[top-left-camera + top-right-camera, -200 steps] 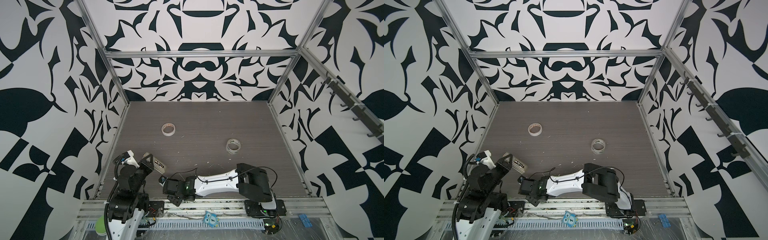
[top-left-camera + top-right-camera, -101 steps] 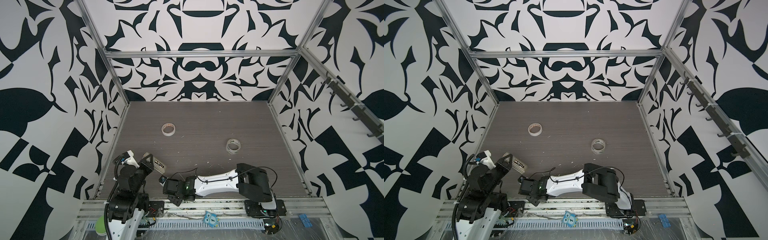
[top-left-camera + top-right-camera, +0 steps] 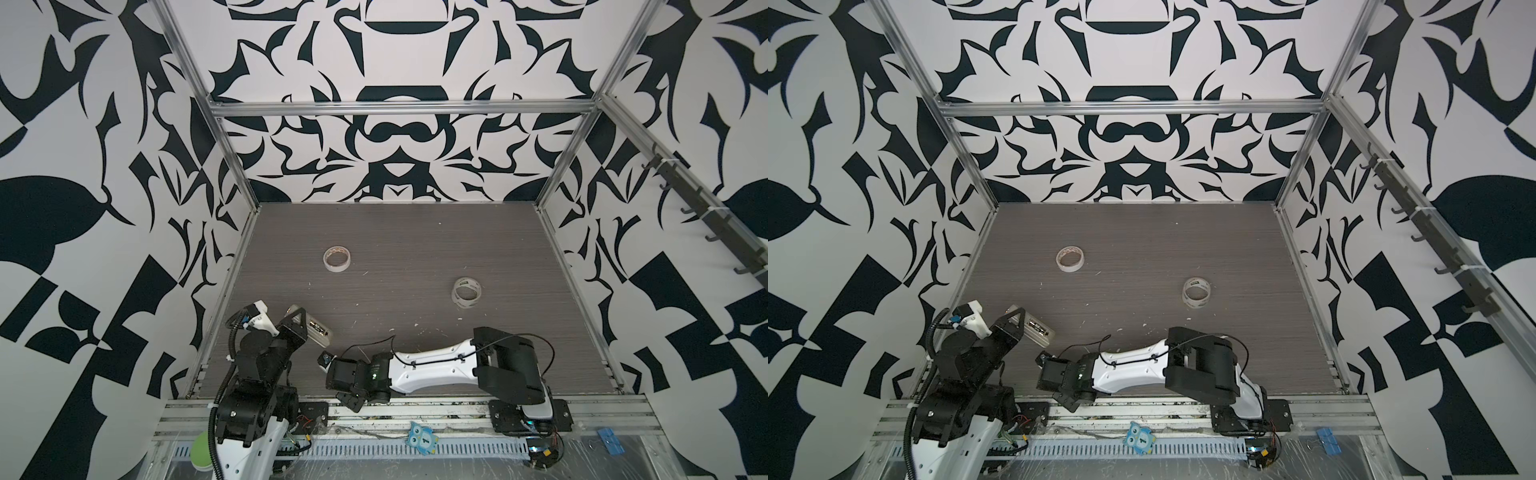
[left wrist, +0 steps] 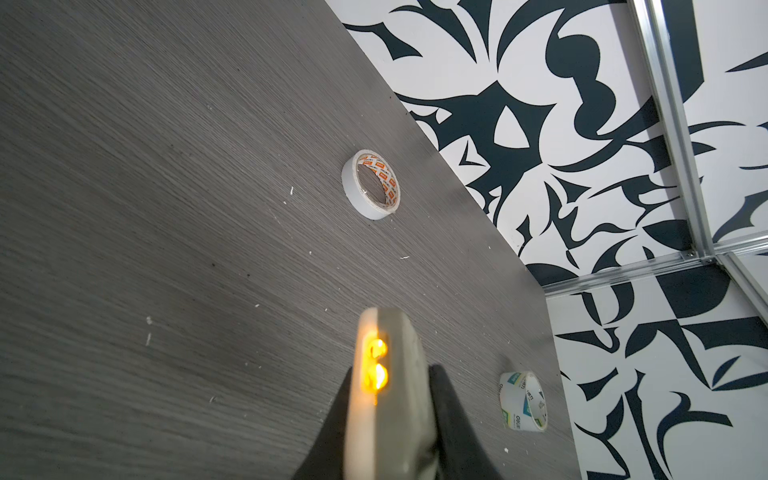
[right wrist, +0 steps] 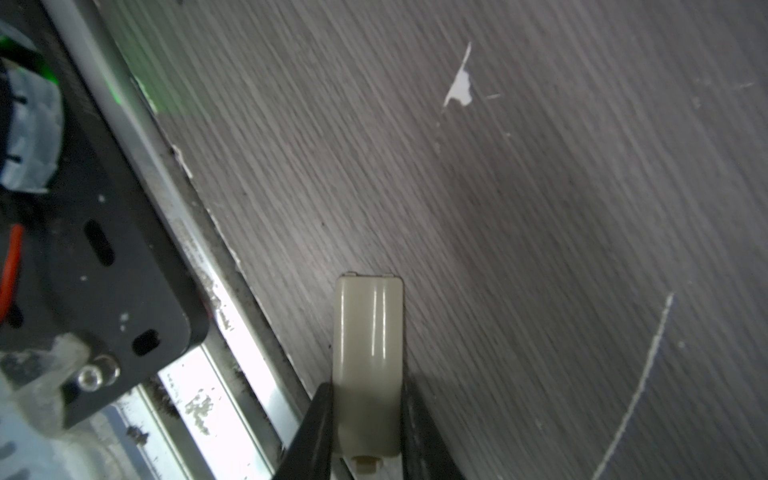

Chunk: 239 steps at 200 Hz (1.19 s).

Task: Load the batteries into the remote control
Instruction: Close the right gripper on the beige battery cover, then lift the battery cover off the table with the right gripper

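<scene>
Top views: your left gripper (image 3: 300,329) clamps remote control (image 3: 319,331), arm folded upright; right arm (image 3: 432,365) lies low along table (image 3: 415,249) front edge.
Left wrist: batteries (image 4: 376,361) seated in remote, gold ends showing; open table ahead.
Right wrist: your right gripper (image 5: 368,399) pinches beige cover (image 5: 368,345), rail (image 5: 245,374) beside.
</scene>
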Tool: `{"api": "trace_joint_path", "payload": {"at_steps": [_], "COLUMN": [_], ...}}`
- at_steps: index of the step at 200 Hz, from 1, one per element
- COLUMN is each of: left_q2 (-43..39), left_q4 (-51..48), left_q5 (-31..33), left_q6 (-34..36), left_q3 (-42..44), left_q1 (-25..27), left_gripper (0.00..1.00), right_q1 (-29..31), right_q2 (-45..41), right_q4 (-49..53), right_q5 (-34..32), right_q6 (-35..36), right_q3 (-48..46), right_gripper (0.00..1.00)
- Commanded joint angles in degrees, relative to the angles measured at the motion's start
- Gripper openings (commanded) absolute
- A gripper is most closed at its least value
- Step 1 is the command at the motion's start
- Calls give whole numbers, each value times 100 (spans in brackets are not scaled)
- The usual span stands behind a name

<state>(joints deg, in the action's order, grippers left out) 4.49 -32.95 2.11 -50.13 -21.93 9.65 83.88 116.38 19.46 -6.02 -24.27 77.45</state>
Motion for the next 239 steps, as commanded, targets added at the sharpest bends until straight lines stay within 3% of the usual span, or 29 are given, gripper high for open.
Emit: {"api": "trace_joint_path", "payload": {"at_steps": [1,112,158,239], "left_q2": [-89,-54,33,7], "left_q4": [-23,-10,56,118], "left_q5": [-48,-103,-183,-318], "left_q6": [-26,-6,39,55], "left_q3": [-1,14,24,67], "left_q1": [2,6,6,2], "left_gripper": [0,0,0,0], "right_q1": [32,24,-3,-409], "right_q2": [-361,-922,-1199,-1807], "right_q4": [40,-55,-56,139], "right_q5": [-209,-444,-866,-1068], "right_q6": [63,76,105,165], "right_q3": [-98,-729,-1003,-1701], "right_gripper": [20,15,15,14]}}
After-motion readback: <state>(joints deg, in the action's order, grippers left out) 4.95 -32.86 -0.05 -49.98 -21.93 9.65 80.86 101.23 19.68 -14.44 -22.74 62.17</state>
